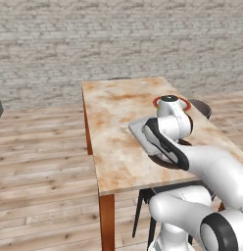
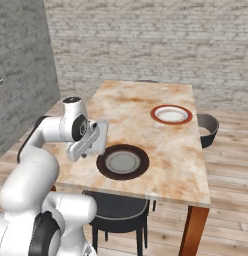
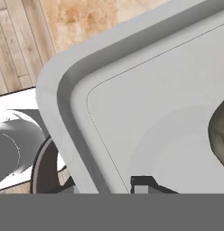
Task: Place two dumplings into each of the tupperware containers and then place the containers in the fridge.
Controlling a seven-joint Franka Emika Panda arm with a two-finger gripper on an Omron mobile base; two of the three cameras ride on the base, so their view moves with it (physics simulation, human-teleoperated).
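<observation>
A light-grey tupperware container (image 3: 132,81) sits very close in the hand view, showing its rounded corner and thick rim. One dumpling (image 3: 220,133), a mottled grey-beige lump, lies inside it at the right edge. My gripper (image 3: 120,186) is shut on the container's near wall, with one dark fingertip (image 3: 143,182) inside the tray and the other hidden by the rim. From the base, the container (image 1: 139,130) (image 2: 100,136) hangs tilted over the table's near part beside the dark brown plate, largely covered by my wrist. The fridge is out of view.
A dark brown plate (image 2: 122,161) (image 1: 165,163) lies near the table's front edge, and a red-rimmed white plate (image 2: 171,114) (image 1: 157,101) farther back. The wooden table (image 1: 113,105) has a dark chair (image 2: 208,127) at its right side and another below its front edge.
</observation>
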